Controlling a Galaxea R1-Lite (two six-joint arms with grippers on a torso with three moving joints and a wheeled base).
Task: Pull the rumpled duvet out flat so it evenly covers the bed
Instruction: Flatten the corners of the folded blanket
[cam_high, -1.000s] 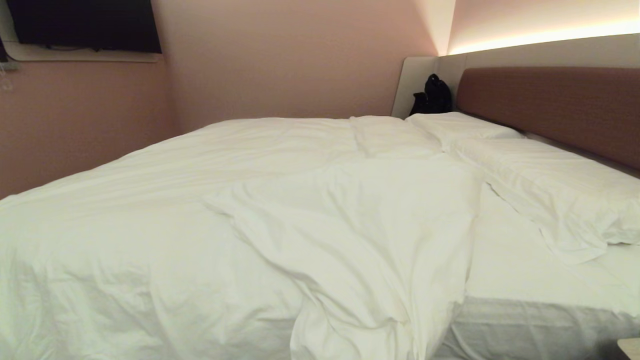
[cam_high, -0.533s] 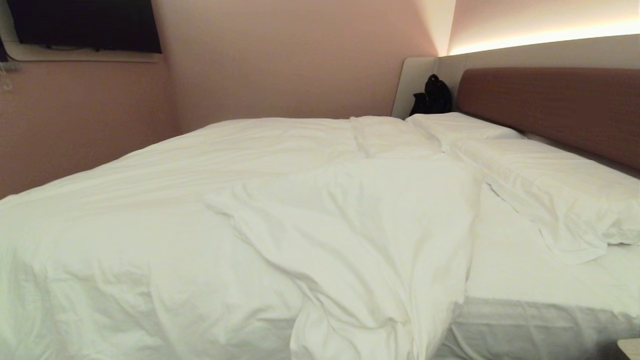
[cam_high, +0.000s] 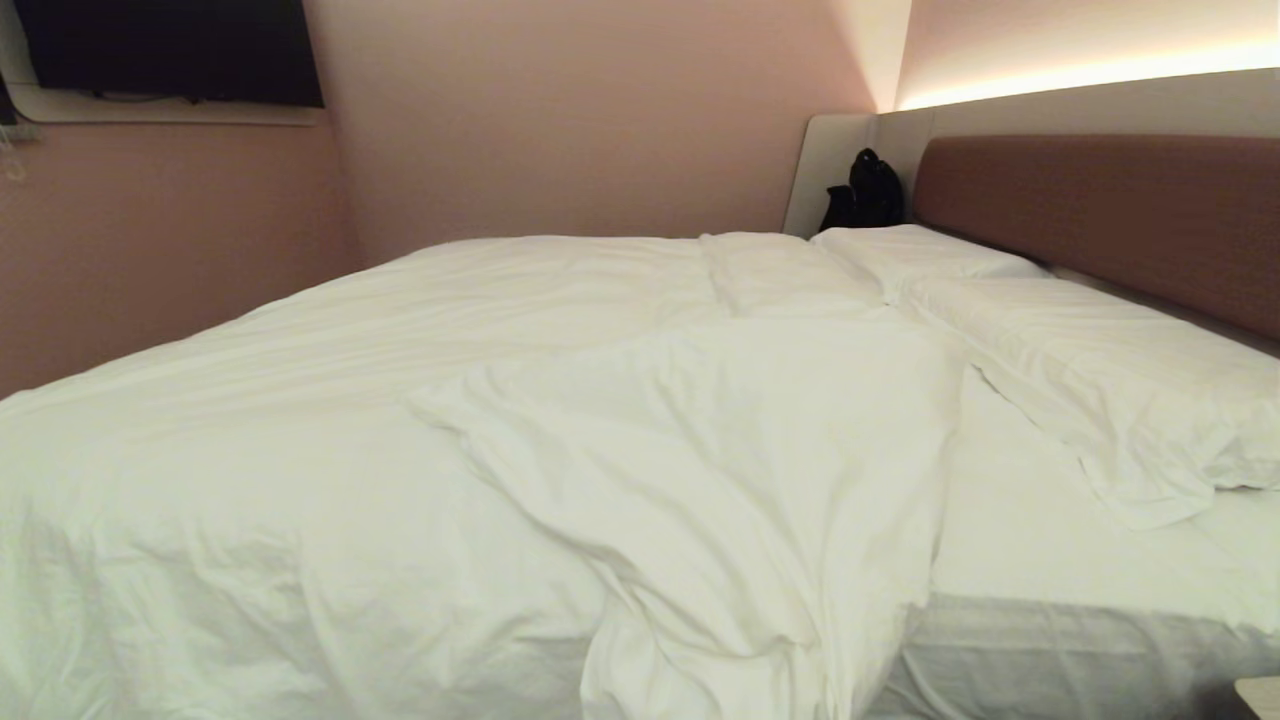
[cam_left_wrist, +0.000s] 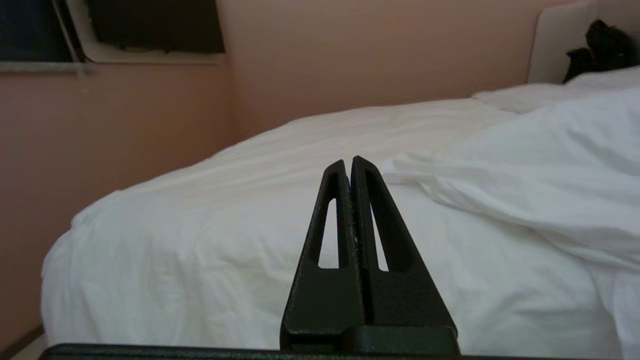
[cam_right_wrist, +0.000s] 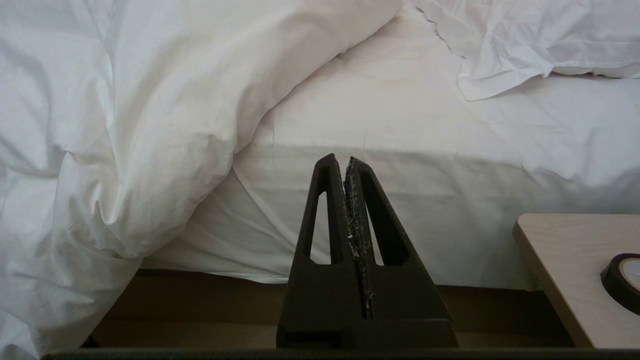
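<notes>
The left hand (cam_left_wrist: 350, 161), closed and empty, points across the duvet (cam_left_wrist: 250, 235).

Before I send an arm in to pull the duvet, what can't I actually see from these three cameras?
- Far edge of the duvet: head view, hidden behind its own bulk.
- Duvet's near hanging edge: cut off by the head view's bottom edge.
- Both arms: outside the head view; only the shut left gripper and shut right gripper show, each in its own wrist view.
- Bed base: dark under the overhanging bedding in the right wrist view.
</notes>
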